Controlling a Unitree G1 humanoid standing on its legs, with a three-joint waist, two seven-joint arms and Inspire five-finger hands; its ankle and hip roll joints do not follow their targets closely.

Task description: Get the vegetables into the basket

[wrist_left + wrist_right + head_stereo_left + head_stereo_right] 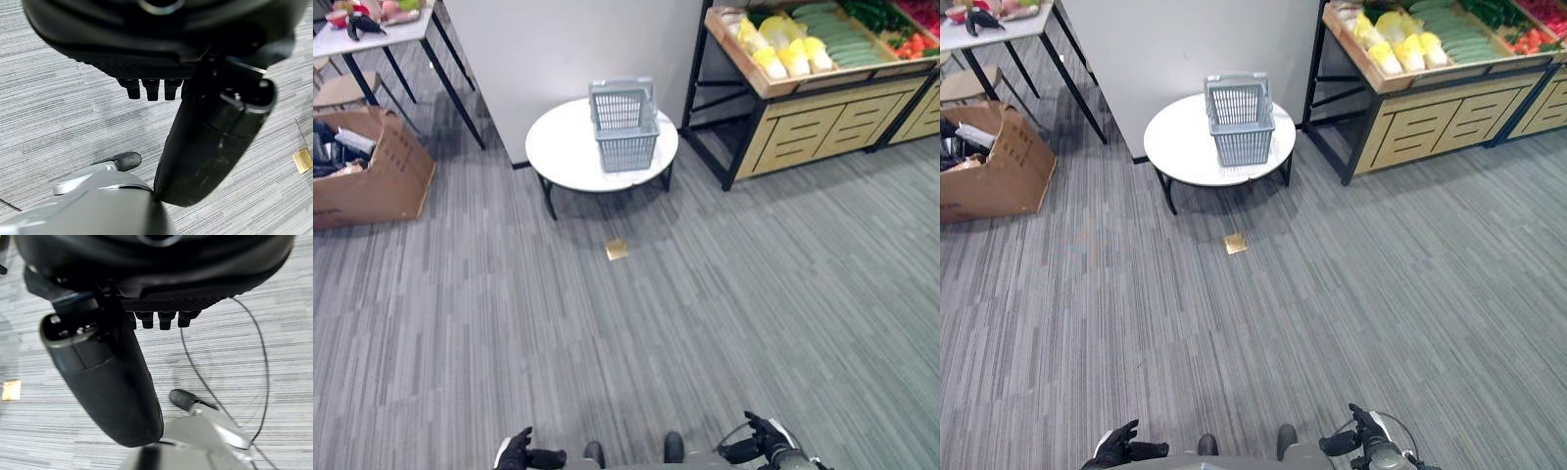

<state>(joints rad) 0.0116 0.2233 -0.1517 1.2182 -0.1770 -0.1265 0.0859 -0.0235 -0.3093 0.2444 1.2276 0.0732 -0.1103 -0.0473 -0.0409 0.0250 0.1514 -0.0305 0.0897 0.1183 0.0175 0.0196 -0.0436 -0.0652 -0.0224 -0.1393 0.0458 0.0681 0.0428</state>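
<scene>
Where the grey striped carpet [724,294] runs toward the far wall, a round white table [568,157] on dark legs stands at centre, in front of a white partition [568,49].

Item: grey plastic basket [625,123], upright on the right part of the table top, handle raised, nothing visible inside it.

Item: wooden produce stand [822,117], far right, close beside the table. Its tilted tray holds the vegetables: pale yellow cabbages [788,49] at the left end, green cucumbers [842,34] beside them, darker greens [873,14] and red produce [913,41] further right.

Item: small brass floor plate [617,250], set in the carpet just near of the table.

Item: open cardboard box [377,166], far left on the floor, with dark contents showing at its top.

Item: white rectangular table [372,37], far left corner, black legs, carrying more produce [362,14], too small to identify. A wooden chair seat [342,90] sits beneath it.

Item: left hand [517,452], low at the near edge, left of centre. Its own wrist view shows the fingers [146,89] spread open in a row and the thumb extended beside them, holding nothing.

Item: right hand [759,443], low at the near edge, right of centre. Fingers [161,319] likewise spread open, thumb extended, holding nothing.

Both hands are well apart from the basket and the vegetables.
</scene>
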